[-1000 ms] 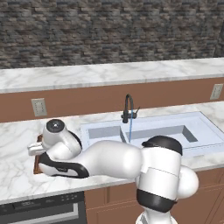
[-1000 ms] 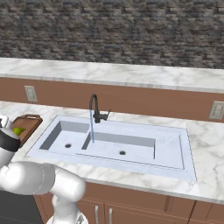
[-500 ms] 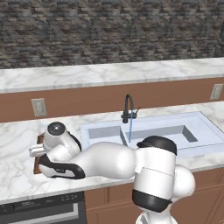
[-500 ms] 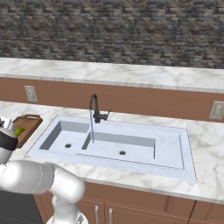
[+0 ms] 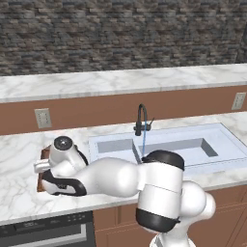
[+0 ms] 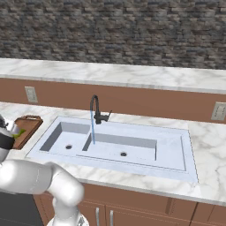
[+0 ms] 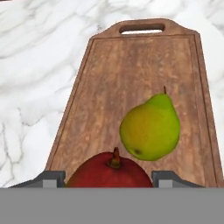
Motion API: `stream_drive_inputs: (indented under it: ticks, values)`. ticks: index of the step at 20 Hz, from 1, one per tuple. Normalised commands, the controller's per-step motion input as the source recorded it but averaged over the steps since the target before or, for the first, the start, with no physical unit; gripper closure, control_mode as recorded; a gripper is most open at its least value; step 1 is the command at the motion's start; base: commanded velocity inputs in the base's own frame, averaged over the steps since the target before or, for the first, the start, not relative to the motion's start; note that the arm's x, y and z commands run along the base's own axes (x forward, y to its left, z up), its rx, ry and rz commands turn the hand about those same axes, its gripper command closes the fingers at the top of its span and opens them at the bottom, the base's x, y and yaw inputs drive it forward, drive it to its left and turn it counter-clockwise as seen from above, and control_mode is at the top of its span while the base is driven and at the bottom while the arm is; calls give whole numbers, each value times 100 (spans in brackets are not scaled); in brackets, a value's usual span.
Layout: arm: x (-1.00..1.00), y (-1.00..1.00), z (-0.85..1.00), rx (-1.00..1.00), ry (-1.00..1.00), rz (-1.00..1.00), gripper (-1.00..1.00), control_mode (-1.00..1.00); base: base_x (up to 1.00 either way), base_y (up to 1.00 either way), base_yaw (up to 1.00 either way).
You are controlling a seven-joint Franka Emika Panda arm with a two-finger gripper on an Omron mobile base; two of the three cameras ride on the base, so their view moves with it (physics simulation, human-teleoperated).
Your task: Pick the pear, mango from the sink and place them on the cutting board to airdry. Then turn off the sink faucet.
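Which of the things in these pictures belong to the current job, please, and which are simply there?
Job:
pear, lying on the cutting board
mango, between the finger tips of the gripper
sink
sink faucet, water running

Just there:
wall outlets
marble counter

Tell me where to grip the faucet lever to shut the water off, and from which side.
Take the small lever at its free tip, sticking out sideways from the black faucet base. Probably come from above the right basin of the sink, end effector fingers either side of the thin rod, clear of the water stream.
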Motion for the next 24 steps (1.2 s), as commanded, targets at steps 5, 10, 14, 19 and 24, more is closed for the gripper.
stream_drive_inputs:
  ticks: [5,10,14,19,24]
  values:
    - [19,7,-17,0,0,0,100,-100,0,0,0]
    - [22,6,-16,0,0,0,100,-100,0,0,0]
    - [21,9,-19,0,0,0,100,-100,0,0,0]
    - [18,5,-21,0,0,0,100,-100,0,0,0]
    - [5,0,-24,0,0,0,100,-100,0,0,0]
